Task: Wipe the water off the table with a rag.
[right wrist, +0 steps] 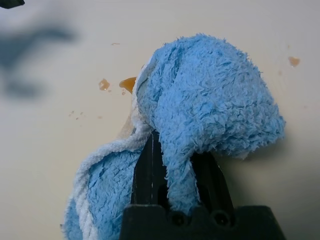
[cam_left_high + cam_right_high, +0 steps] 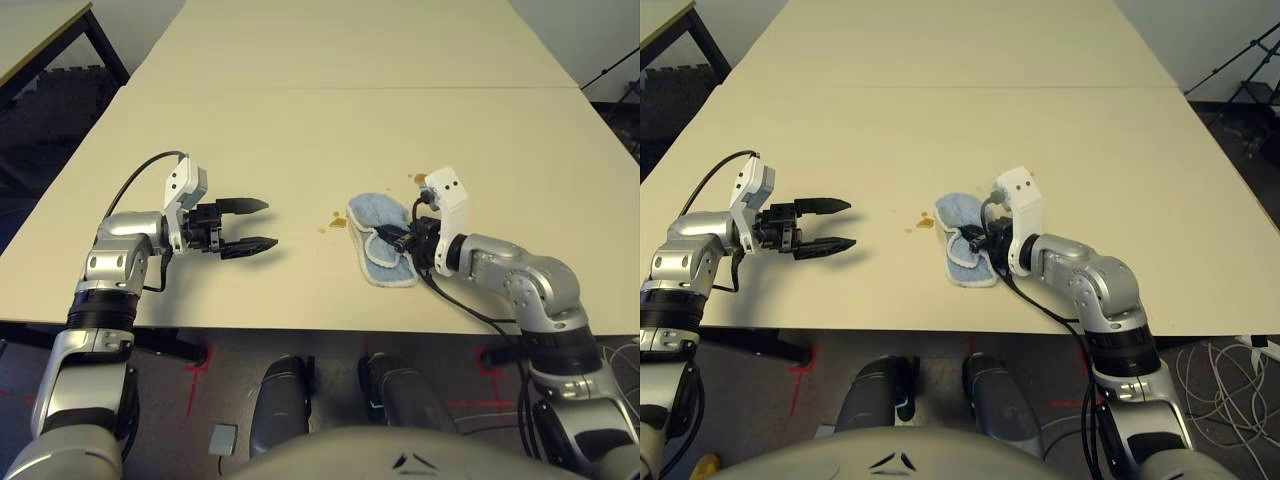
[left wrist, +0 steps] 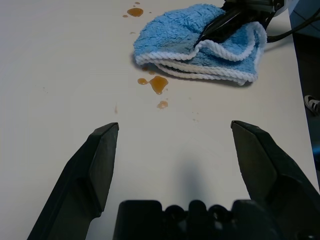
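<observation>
Right gripper clamped on a fold of the rag, which lies bunched on the table near the front edge. Water sits just left of the rag, touching its edge; another drop lies beyond it. Left gripper hovers spread wide, empty, well left. Judged: right arm nearer, sweep leftward

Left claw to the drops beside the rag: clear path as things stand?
Probably yes. The left claw is open and points across bare table at the drops, with nothing lying between. The rag, held in the right claw, sits just beyond them.
</observation>
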